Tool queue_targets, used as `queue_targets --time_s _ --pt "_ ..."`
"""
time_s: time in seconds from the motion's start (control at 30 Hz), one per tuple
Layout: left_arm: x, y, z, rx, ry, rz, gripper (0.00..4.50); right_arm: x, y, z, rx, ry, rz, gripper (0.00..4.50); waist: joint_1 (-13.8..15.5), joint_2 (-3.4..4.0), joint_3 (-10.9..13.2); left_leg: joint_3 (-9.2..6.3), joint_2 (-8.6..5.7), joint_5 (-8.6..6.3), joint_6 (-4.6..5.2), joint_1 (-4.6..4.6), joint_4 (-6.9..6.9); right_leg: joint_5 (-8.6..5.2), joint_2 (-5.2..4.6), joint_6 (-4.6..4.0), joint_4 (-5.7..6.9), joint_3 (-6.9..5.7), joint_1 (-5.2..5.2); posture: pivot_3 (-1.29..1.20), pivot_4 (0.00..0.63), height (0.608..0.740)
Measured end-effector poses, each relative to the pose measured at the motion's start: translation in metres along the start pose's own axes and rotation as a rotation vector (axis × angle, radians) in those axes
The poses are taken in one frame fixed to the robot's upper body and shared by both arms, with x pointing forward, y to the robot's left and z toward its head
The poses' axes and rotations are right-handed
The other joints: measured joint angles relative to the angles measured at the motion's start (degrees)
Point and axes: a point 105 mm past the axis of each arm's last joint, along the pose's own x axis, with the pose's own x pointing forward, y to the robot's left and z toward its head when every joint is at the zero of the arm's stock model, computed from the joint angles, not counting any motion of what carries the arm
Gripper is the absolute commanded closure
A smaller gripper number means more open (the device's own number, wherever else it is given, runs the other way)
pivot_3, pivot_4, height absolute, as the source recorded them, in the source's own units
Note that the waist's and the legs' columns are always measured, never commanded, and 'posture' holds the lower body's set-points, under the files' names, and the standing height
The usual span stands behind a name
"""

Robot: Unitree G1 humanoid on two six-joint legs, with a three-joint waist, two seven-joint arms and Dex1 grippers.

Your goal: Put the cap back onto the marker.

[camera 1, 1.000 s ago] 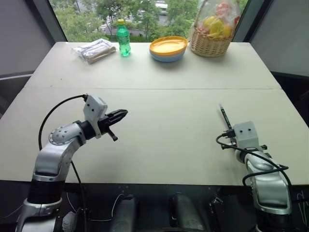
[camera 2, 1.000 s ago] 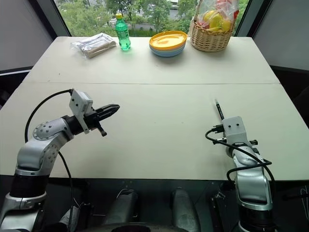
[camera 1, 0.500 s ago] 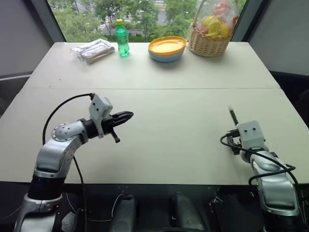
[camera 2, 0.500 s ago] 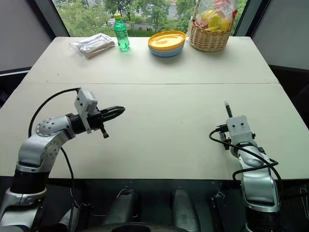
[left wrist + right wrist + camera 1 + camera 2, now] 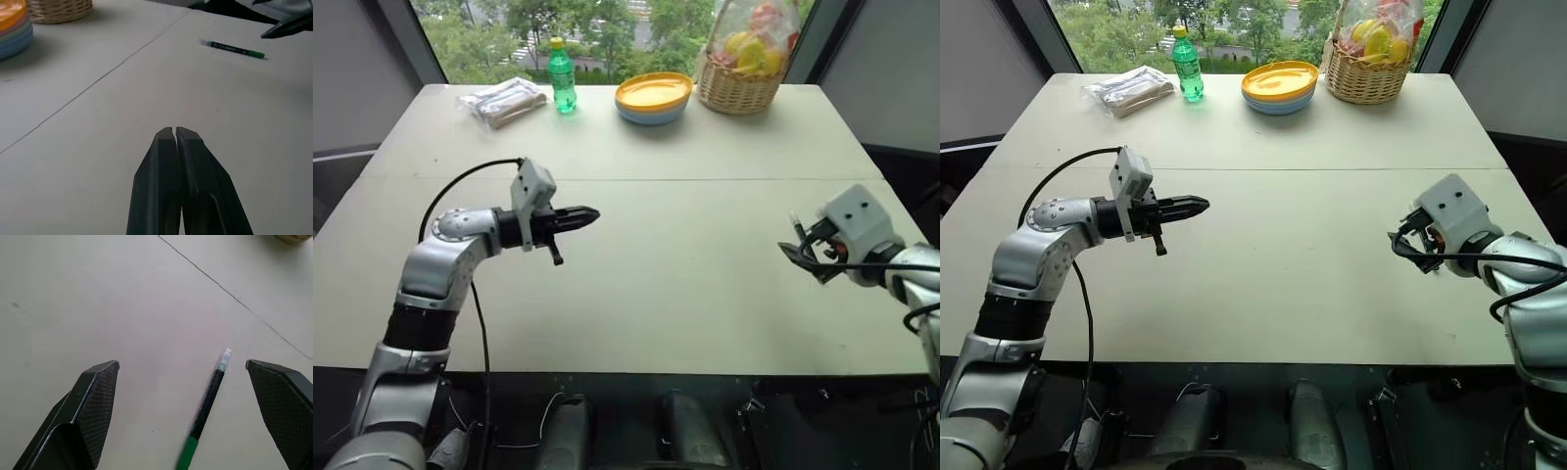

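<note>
**Left side.** The left gripper [image 5: 587, 213] is raised over the pale, flat tabletop [image 5: 656, 284], pointing roughly level toward the right side. Its two black fingers [image 5: 161, 161] are clenched pad to pad, and no object is visible between them. Judgement: this arm is standing by rather than working, and it is placed where it could meet the other arm over the middle of the table.

**Centre-right.** The marker [image 5: 234, 49], a thin dark stick with a pale pointed tip and a green section at its other end, lies flat on the tabletop, short of the seam between the two table halves. Nothing is touching it. I cannot tell whether that green section is the small green plastic cap or part of the marker's own barrel, so the cap's position is not established.

**Right side.** The right gripper [image 5: 182, 364] hangs above the marker with its jaws released and spread wide, holding nothing. Judgement: the wide opening and the alignment over the barrel suit either a fresh approach or a clearance after letting go.

**Differences between views.**
- The head views show both arms well apart and clear of the table surface.
- The left wrist view shows the marker's full length, with the other arm's dark fingertips above it.
- The right wrist view shows the tip bare and uncovered, so capping is not done.
</note>
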Motion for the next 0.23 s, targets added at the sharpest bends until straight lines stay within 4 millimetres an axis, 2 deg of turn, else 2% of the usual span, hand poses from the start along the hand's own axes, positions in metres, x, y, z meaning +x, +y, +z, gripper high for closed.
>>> queue_targets --time_s 0.13,0.23 --pt "0.007 0.0 -0.003 -0.017 0.0 -0.038 4.45 -0.003 0.011 0.007 -0.045 0.014 0.078 0.2 -0.08 -0.01 0.01 0.02 0.0 -0.02 0.04 -0.04 -0.02 -0.02 -0.01 0.03 -0.02 0.01 -0.03 0.0 0.15 0.74" --pt "0.011 -0.001 -0.004 -0.012 0.012 -0.059 4.45 -0.004 0.009 0.014 -0.048 0.006 0.08 0.2 0.03 -0.04 0.02 0.03 0.0 -0.02 0.04 -0.07 0.01 -0.02 -0.03 0.03 -0.02 0.01 -0.04 0.0 0.15 0.74"
